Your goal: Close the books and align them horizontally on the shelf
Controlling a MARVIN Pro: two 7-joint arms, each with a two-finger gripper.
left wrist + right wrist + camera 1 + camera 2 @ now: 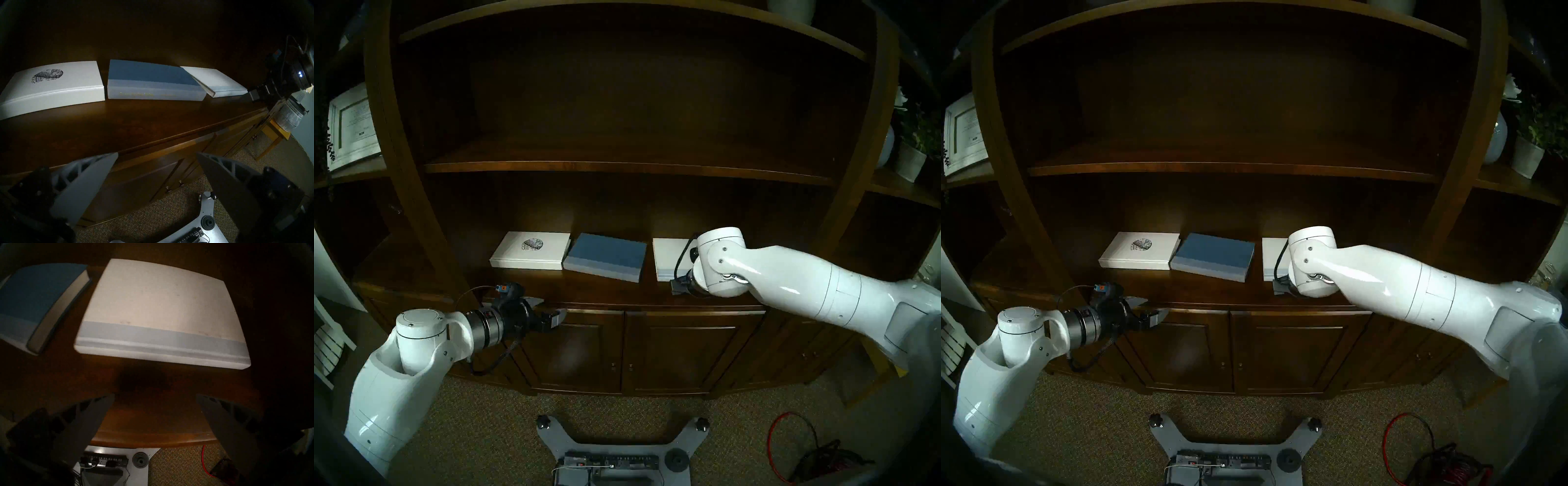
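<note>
Three closed books lie flat in a row on the broad dark-brown shelf. The white book with a dark round emblem is on the left. The blue book with a pale edge is in the middle, turned slightly askew. The plain white book is on the right, partly hidden by my right wrist. My left gripper is open and empty at the shelf's front edge, below the emblem book. My right gripper is open and empty just in front of the plain white book.
Panelled cabinet doors sit below the shelf. A thinner bare board runs above it. A white-framed picture stands far left, potted plants far right. My base plate and a red cable lie on the carpet.
</note>
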